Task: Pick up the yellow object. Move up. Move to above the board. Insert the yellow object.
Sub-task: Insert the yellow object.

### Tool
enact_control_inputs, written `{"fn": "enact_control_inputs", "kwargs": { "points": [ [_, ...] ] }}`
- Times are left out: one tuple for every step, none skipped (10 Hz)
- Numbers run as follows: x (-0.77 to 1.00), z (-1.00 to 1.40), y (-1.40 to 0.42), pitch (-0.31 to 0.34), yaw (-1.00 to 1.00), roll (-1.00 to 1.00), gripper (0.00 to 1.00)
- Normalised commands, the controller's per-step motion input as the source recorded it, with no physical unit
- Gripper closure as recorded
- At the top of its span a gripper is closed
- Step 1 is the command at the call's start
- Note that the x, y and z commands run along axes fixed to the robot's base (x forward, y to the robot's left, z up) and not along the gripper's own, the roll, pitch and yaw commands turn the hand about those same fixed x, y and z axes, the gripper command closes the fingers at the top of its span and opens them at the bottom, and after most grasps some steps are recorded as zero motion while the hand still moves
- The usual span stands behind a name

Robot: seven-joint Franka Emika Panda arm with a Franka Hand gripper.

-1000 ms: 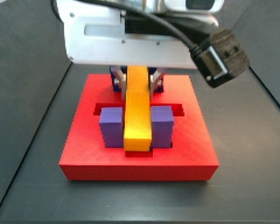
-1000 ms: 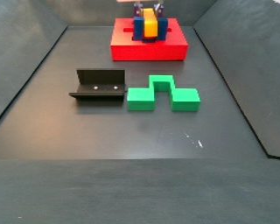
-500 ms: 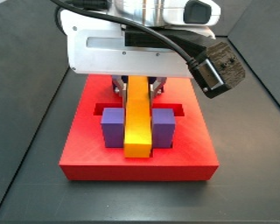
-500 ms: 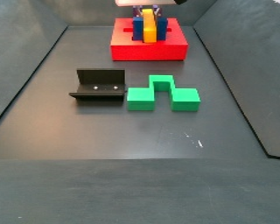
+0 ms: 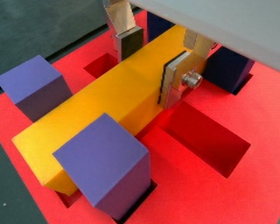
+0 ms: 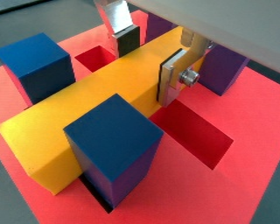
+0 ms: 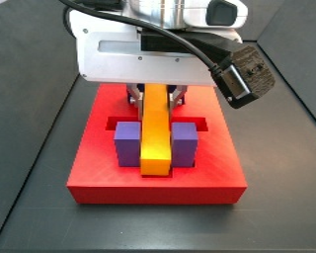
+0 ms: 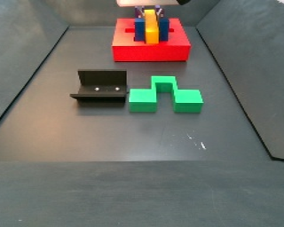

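The yellow object [image 7: 155,133] lies flat along the middle of the red board [image 7: 154,188], between two purple posts [image 7: 125,140], and its near end stops just short of the board's front edge. In both wrist views it [image 5: 101,109] [image 6: 95,114] rests low between the posts on the board [image 5: 224,192] [image 6: 224,184]. My gripper [image 5: 150,66] [image 6: 150,63] straddles the bar's far half with a pad against each long side, shut on it. In a side view the gripper [image 8: 151,13] sits over the board [image 8: 151,51] at the far end of the floor.
A green notched block [image 8: 166,94] and the dark fixture [image 8: 99,87] stand side by side mid-floor, well in front of the board. Open recessed slots [image 5: 206,140] lie beside the bar. Dark walls enclose the floor. A black camera [image 7: 247,69] hangs off the wrist.
A second ago the gripper and the bar stood higher. They came down onto the board between the posts. Nothing has moved in the last half second.
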Motion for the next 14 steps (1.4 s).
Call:
{"fn": "enact_control_inputs", "kwargs": {
  "points": [
    [-0.26,-0.42,-0.21,-0.026,0.02,0.11,1.00],
    [-0.37,-0.33,-0.07,-0.016,0.00,0.13,1.00],
    [-0.49,-0.22,0.00,-0.037,0.00,0.04,1.00],
    [-0.29,-0.14,-0.05,-0.049,0.00,0.06,1.00],
    [-0.01,-0.17,0.00,0.000,-0.06,0.16,1.00],
    [-0.23,-0.07,0.08,0.003,-0.14,0.22,1.00],
    [-0.38,-0.07,0.09,0.000,-0.11,0.00,1.00],
    [-0.33,-0.11,0.11,-0.001,-0.06,-0.02,1.00],
    [-0.25,-0.17,0.02,-0.023,0.00,0.00,1.00],
    [0.00,-0.41,0.00,0.000,0.14,0.21,1.00],
    [0.20,-0.42,0.00,0.000,0.28,0.16,1.00],
    [0.15,-0.36,0.00,0.009,0.15,0.05,1.00],
    [0.21,-0.31,0.00,0.011,0.06,0.12,1.00],
    [0.23,-0.31,0.00,0.024,0.08,0.13,1.00]
  ]
}}
